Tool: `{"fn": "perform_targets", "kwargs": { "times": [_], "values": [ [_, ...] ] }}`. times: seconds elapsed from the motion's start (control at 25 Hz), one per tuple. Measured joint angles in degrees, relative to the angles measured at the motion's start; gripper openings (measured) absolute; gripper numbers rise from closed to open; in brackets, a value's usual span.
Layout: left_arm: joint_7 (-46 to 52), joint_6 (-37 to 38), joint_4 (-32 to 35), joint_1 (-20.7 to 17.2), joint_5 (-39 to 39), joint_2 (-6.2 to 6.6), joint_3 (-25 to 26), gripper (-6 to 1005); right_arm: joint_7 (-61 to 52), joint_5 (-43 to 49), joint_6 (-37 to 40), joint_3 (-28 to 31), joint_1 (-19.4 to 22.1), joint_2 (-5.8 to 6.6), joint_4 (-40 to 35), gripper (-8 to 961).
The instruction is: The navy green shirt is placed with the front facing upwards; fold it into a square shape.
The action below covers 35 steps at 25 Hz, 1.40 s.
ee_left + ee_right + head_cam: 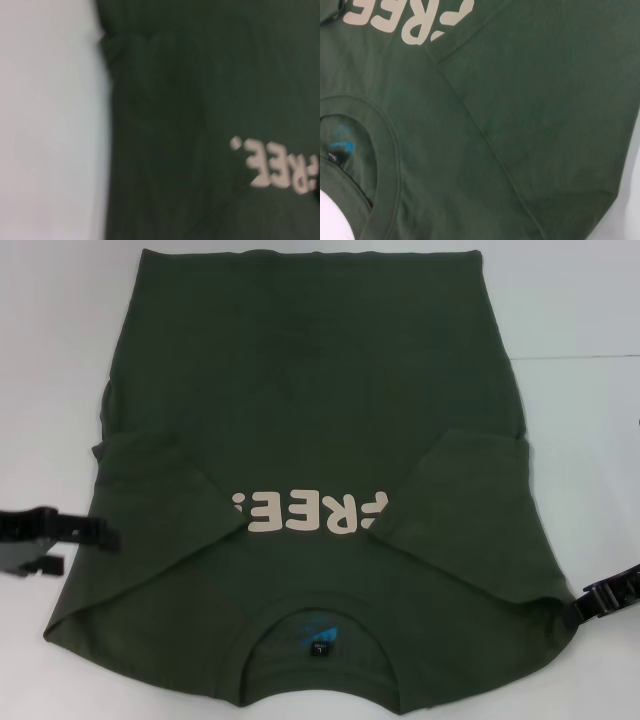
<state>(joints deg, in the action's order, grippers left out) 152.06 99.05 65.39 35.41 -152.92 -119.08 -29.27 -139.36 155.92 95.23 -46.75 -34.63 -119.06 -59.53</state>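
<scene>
Now | left gripper [100, 536] beside shirt [310, 410] | right gripper [590, 602] at sleeve | left fingers open, right fingers' opening unclear

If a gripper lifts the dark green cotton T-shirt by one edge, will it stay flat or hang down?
The dark green cotton T-shirt would probably droop: both sleeves already lie folded inward with soft creases. It likely weighs little, being thin cloth lying flat on the white table. If pushed, it may bunch up rather than slide whole.

White table [60, 360], navy green shirt [310, 390] spread flat on it, sleeves folded inward
</scene>
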Motion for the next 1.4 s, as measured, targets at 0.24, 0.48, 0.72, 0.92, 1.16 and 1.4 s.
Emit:
{"fn": "perform_targets", "kwargs": {
  "times": [0.24,0.48,0.72,0.92,1.16,1.4],
  "values": [
    [2.87,2.27,0.30,0.14,-5.04,0.19,0.45,853,0.25,0.00,0.03,0.00,-0.15,0.03,-0.01,37],
    [3.76,1.80,-0.17,-0.50,-8.27,-0.05,0.93,850,0.47,0.00,0.00,0.00,-0.45,0.01,0.12,37],
    [3.62,0.38,-2.54,-0.57,-8.55,-0.04,1.58,846,0.89,0.00,0.05,0.00,-0.65,-0.01,0.06,37],
    [3.24,-1.26,-4.68,-0.28,-8.67,0.18,1.67,843,0.93,-0.01,0.05,0.00,-0.71,-0.03,0.09,36],
    [3.20,-2.56,-5.62,-0.19,-9.87,0.22,1.46,839,0.94,0.00,0.15,0.00,-1.02,-0.04,0.06,36],
    [2.74,-3.42,-6.77,0.07,-9.98,0.29,1.18,835,0.93,0.00,0.24,-0.19,-1.46,-0.04,0.22,36]
  ]
}}
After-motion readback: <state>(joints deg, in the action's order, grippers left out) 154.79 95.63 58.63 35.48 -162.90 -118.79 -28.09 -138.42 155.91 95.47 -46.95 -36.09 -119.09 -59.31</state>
